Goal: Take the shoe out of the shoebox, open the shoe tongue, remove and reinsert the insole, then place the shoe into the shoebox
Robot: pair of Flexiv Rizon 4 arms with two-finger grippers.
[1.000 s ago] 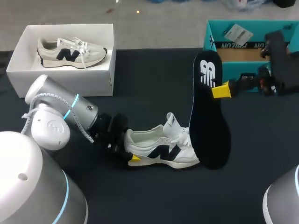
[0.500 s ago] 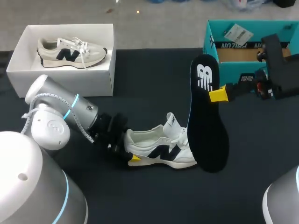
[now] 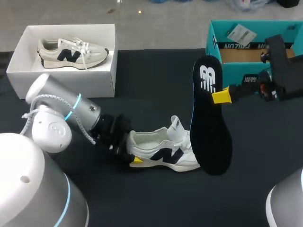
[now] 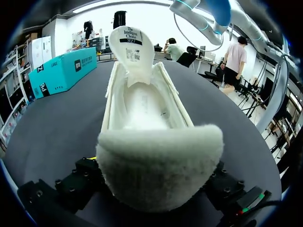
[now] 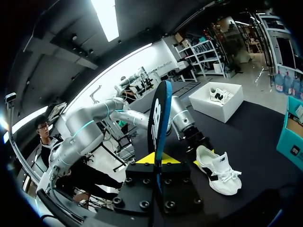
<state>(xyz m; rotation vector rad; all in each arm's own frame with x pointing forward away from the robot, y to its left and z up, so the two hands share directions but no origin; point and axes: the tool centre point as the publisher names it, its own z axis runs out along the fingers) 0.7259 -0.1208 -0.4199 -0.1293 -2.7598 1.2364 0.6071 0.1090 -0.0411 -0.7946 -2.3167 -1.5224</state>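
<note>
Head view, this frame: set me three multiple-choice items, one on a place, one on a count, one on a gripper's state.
1. The black insole of the shoe on the table is:
A) in the white box
B) in the right gripper
C) flat inside the shoe
2. How many shoes show?
A) one
B) two
C) three
3. The left gripper is:
A) open, clear of the shoe
B) shut on the insole
C) shut on the shoe's heel
Answers: 1 B, its yellow tips pinch the insole. 2 B, a second shoe lies in the white box. 3 C, the left wrist view shows the heel clamped.
</note>
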